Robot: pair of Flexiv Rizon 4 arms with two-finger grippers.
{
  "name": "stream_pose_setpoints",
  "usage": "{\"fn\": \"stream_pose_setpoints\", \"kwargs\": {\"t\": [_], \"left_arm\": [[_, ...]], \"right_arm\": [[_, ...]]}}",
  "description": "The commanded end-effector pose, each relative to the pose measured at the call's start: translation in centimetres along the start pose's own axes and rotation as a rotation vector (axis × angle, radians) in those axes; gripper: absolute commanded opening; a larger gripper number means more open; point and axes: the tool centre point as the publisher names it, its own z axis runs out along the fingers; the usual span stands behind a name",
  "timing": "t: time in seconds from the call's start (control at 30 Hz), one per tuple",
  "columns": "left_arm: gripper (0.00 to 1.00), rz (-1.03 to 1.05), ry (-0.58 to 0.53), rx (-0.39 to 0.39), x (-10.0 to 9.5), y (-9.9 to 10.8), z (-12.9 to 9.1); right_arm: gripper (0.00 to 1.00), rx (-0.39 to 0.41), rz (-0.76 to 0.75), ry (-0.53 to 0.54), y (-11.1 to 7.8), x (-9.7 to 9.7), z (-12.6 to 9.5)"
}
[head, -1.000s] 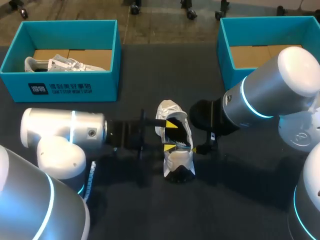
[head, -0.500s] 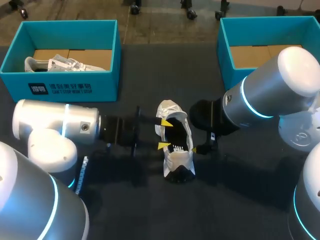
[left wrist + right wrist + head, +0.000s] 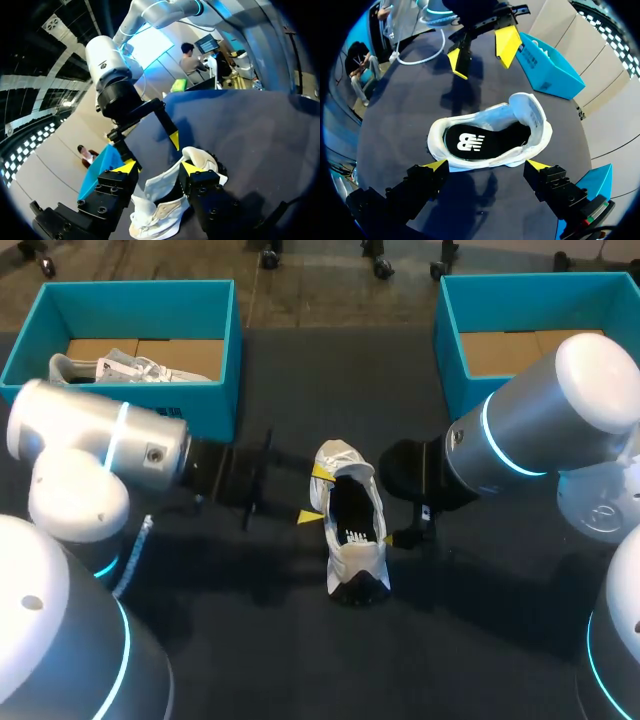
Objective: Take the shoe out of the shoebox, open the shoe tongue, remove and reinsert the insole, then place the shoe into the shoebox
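Note:
A white shoe [image 3: 345, 540] lies mid-table with its mouth wide and a black insole [image 3: 470, 142] with a white logo inside. My left gripper [image 3: 313, 494] stands open just left of the shoe, one yellow tip by the tongue, holding nothing. From the left wrist, the shoe [image 3: 160, 210] lies low between the fingers of my left gripper [image 3: 158, 167]. My right gripper [image 3: 383, 508] is at the shoe's right side, open wide. In its own view my right gripper [image 3: 486, 165] has its tips at the shoe's near rim, and my left gripper [image 3: 481, 54] shows beyond it.
A teal shoebox [image 3: 140, 410] at the back left holds another white shoe [image 3: 130, 368]. A second teal box [image 3: 450, 350] at the back right shows only its cardboard floor. A white cable [image 3: 130, 550] hangs by my left arm.
My left gripper has drawn back to the left, out of the shoe's mouth, and the arm has swung toward the left box. The shoe and right arm have stayed put.

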Motion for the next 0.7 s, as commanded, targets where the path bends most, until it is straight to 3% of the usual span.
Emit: {"fn": "stream_pose_setpoints", "kwargs": {"t": [0.03,0.17,0.2,0.37,0.4,0.53,0.7], "left_arm": [[0.5,0.013,0.121,-0.005,-0.9,-0.2,-0.6],[0.63,0.04,0.2,-0.016,-1.6,-0.6,-1.0],[0.71,0.053,0.229,-0.019,-1.8,-0.7,-1.1],[0.7,0.082,0.282,-0.033,-2.4,-0.8,-1.4],[0.82,0.104,0.318,-0.038,-2.6,-0.9,-1.5],[1.0,0.132,0.372,-0.045,-3.3,-1.0,-1.9],[1.0,0.169,0.443,-0.047,-4.5,-1.3,-2.3]], "right_arm": [[1.0,-0.002,0.001,-0.001,-0.1,0.1,0.0],[1.0,0.005,0.028,-0.007,-0.7,0.2,-0.4],[1.0,0.013,0.036,-0.008,-0.9,0.2,-0.6],[1.0,0.028,0.041,-0.007,-1.2,0.0,-1.4],[1.0,0.044,0.04,-0.002,-1.4,0.0,-1.7],[1.0,0.068,0.039,0.0,-1.8,-0.2,-2.7],[1.0,0.094,0.033,0.01,-2.3,-0.5,-3.8]]}}
